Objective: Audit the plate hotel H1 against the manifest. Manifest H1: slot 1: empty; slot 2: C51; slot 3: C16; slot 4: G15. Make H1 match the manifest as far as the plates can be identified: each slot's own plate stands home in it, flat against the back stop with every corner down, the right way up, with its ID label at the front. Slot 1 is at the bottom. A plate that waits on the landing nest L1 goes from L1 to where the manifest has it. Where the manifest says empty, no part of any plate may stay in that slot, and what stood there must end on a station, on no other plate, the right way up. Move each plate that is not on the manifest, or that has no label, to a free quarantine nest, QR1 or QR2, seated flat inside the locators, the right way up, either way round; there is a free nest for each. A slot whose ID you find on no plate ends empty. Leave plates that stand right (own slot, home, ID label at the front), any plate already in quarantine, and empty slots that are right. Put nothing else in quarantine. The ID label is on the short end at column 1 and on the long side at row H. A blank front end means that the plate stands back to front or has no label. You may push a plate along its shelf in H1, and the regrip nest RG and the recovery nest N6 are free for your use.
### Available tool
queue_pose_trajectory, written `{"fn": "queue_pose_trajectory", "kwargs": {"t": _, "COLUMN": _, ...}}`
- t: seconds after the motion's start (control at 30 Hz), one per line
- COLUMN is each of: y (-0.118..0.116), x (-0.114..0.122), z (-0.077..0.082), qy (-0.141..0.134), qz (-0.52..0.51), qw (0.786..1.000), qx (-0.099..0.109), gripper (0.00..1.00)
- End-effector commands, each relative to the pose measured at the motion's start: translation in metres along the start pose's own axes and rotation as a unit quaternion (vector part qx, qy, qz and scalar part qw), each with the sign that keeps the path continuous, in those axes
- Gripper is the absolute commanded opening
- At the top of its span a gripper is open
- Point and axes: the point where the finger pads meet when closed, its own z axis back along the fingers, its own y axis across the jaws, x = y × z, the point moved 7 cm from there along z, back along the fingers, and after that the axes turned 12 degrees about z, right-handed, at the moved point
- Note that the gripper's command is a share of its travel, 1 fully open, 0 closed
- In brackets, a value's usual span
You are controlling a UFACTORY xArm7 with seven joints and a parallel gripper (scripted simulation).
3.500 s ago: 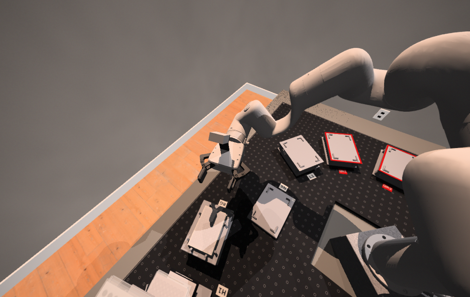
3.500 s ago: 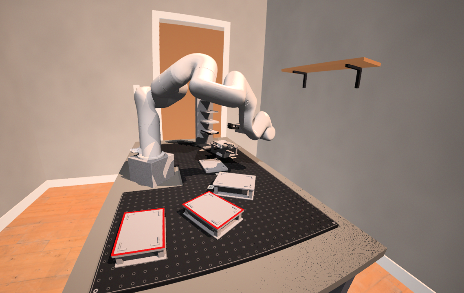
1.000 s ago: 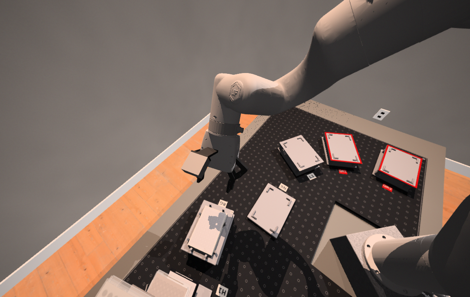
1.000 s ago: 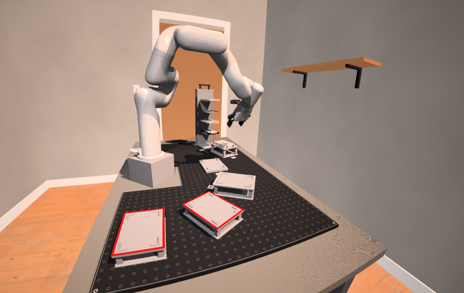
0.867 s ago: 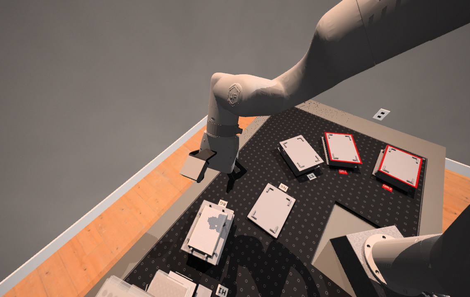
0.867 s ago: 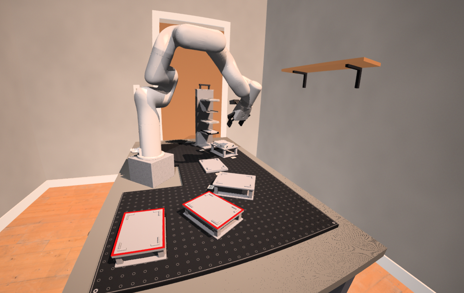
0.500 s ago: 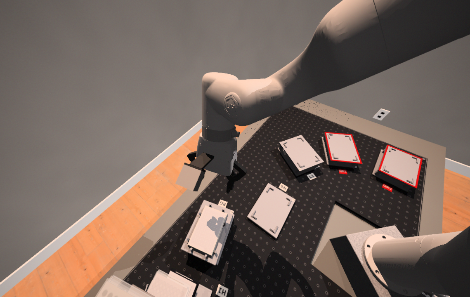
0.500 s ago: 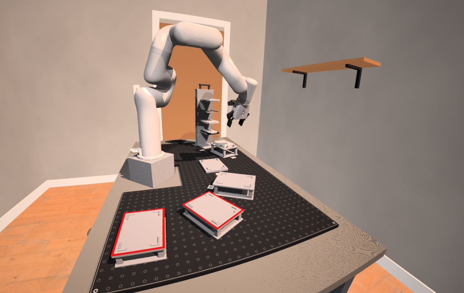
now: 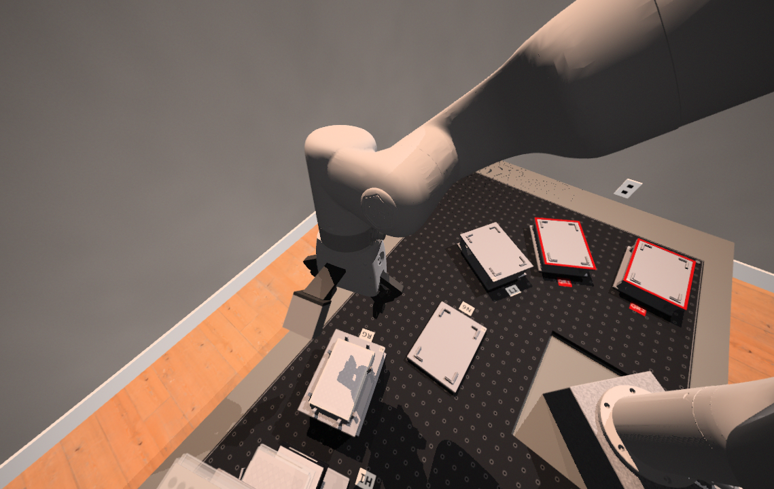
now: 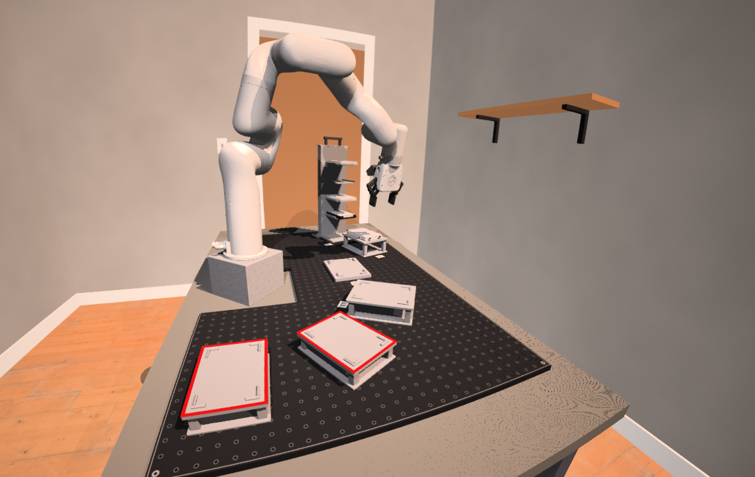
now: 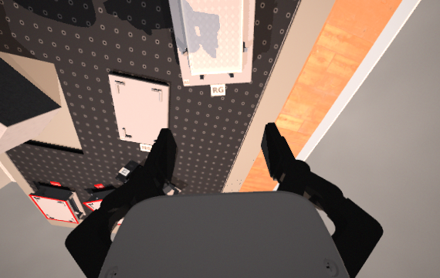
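Observation:
My gripper point(image 9: 350, 302) point(image 10: 382, 200) point(image 11: 218, 136) is open and empty. It hangs high above the right edge of the table, past the RG label point(image 9: 367, 334) point(image 11: 218, 89). A white plate point(image 9: 340, 379) point(image 10: 362, 234) point(image 11: 216, 42) lies on the regrip nest RG point(image 9: 305, 406) point(image 11: 183, 73); I cannot read a label on it. The plate hotel H1 point(image 10: 335, 189) stands at the far end of the table. In the top view only its top point(image 9: 276, 471) shows, at the bottom edge. What its slots hold is too small to tell.
The recovery nest N6 point(image 9: 447, 343) point(image 10: 347, 268) point(image 11: 139, 108), the landing nest L1 point(image 9: 495, 252) point(image 10: 381, 295) and the two red-edged quarantine nests point(image 9: 563, 243) point(image 9: 657, 273) point(image 10: 347, 340) point(image 10: 229, 373) show bare tops with corner locators. The arm's base point(image 10: 244, 278) stands on the left.

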Motion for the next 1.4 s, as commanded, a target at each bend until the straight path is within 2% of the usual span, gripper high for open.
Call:
{"fn": "queue_pose_trajectory", "kwargs": {"t": 0.0, "y": 0.002, "x": -0.006, "z": 0.001, "qy": -0.034, "qz": 0.001, "qw": 0.999, "qx": -0.007, "gripper": 1.0}}
{"fn": "queue_pose_trajectory", "kwargs": {"t": 0.3, "y": 0.005, "x": -0.016, "z": 0.0, "qy": -0.107, "qz": 0.001, "qw": 0.994, "qx": -0.022, "gripper": 1.0}}
{"fn": "queue_pose_trajectory", "kwargs": {"t": 0.67, "y": 0.005, "x": -0.016, "z": 0.0, "qy": -0.109, "qz": 0.001, "qw": 0.994, "qx": -0.022, "gripper": 1.0}}
{"fn": "queue_pose_trajectory", "kwargs": {"t": 0.87, "y": 0.006, "x": -0.02, "z": 0.019, "qy": -0.109, "qz": 0.001, "qw": 0.994, "qx": -0.022, "gripper": 1.0}}
{"fn": "queue_pose_trajectory", "kwargs": {"t": 0.93, "y": 0.006, "x": -0.02, "z": 0.019, "qy": -0.109, "qz": 0.001, "qw": 0.994, "qx": -0.022, "gripper": 1.0}}
{"fn": "queue_pose_trajectory", "kwargs": {"t": 1.27, "y": 0.007, "x": -0.028, "z": 0.052, "qy": -0.109, "qz": 0.001, "qw": 0.994, "qx": -0.022, "gripper": 1.0}}
{"fn": "queue_pose_trajectory", "kwargs": {"t": 1.37, "y": 0.007, "x": -0.028, "z": 0.052, "qy": -0.109, "qz": 0.001, "qw": 0.994, "qx": -0.022, "gripper": 1.0}}
